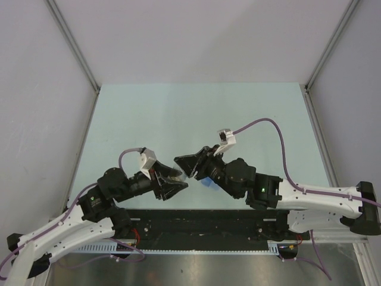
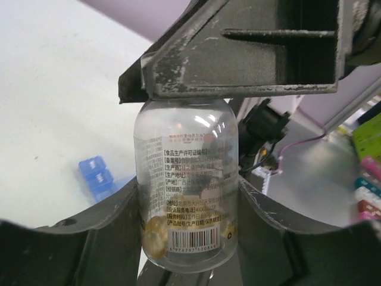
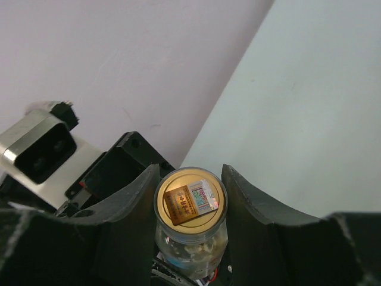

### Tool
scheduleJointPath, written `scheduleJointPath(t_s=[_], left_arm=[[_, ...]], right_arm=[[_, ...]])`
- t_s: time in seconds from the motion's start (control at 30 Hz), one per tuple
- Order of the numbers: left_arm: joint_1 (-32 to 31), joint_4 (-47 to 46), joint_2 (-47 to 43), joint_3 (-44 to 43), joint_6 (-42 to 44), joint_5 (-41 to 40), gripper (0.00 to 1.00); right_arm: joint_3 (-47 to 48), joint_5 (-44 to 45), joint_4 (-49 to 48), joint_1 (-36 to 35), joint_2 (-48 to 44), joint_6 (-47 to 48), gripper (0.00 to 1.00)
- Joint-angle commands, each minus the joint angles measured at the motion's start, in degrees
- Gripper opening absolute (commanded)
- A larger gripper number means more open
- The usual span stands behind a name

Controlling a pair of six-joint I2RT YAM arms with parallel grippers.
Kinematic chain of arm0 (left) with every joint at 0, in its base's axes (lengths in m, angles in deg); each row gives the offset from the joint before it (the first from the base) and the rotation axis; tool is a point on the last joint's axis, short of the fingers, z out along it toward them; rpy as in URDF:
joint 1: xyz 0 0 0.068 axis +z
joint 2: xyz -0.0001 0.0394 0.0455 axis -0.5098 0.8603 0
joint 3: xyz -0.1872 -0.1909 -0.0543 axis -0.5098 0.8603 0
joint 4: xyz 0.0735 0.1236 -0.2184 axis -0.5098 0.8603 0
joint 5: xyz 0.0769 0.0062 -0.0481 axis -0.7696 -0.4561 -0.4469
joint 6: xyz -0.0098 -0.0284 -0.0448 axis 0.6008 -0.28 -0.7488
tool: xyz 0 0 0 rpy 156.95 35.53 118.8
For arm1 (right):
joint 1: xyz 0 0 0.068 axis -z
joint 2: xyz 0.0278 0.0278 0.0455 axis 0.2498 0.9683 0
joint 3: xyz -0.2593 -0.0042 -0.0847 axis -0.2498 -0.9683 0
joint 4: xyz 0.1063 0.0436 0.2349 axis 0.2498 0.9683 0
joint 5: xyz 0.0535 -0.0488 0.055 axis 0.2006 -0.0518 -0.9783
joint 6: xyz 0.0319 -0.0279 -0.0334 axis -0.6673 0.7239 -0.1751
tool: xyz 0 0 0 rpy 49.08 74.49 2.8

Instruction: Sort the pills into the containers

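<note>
Pill bottle (image 2: pixel 186 179) is gripped by left pincer (image 2: pixel 187 192), gold cap (image 3: pixel 190 201) flanked by right pincer (image 3: pixel 190 171), grip unclear.

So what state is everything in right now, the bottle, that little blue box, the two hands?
Bottle: clear, capped, a few pills inside.
Cap: on the bottle.
Pill box: lying on the table, untouched; lids too blurred to judge.
Left hand: closed on the bottle's body.
Right hand: set either side of the cap; grip unclear.
</note>
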Motion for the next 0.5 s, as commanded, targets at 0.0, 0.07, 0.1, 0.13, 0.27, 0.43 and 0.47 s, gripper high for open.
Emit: scheduleJointPath(t_s=[0.0, 0.07, 0.1, 0.13, 0.27, 0.43, 0.47], left_arm=[[-0.5, -8.9, -2.4, 1.1, -3.8, 7.2, 0.00], [-0.5, -11.7, -3.3, 1.7, -4.7, 9.3, 0.00], [-0.5, -14.1, -3.5, 2.5, -5.0, 11.6, 0.00], [-0.5, -15.2, -3.6, 2.7, -5.3, 12.8, 0.00], [-0.5, -17.5, -1.8, 2.3, -5.8, 18.1, 0.00], [-0.5, -18.1, -1.1, 1.4, -5.5, 21.9, 0.00], [-0.5, -18.1, -1.2, 1.3, -5.4, 22.3, 0.00]], right_arm=[[-2.9, -8.6, -15.3, -0.7, -2.7, 12.8, 0.00], [-4.3, -12.5, -18.6, -0.7, -3.7, 15.8, 0.00], [-5.3, -17.2, -21.0, -0.7, -4.0, 17.1, 0.00], [-5.7, -19.6, -22.1, -0.6, -4.5, 20.9, 0.00], [-7.0, -31.0, -24.9, -0.5, -5.6, 26.8, 0.00], [-7.2, -44.1, -24.1, 0.9, -7.6, 32.2, 0.00], [-7.2, -45.8, -23.7, 1.3, -8.1, 33.7, 0.00]])
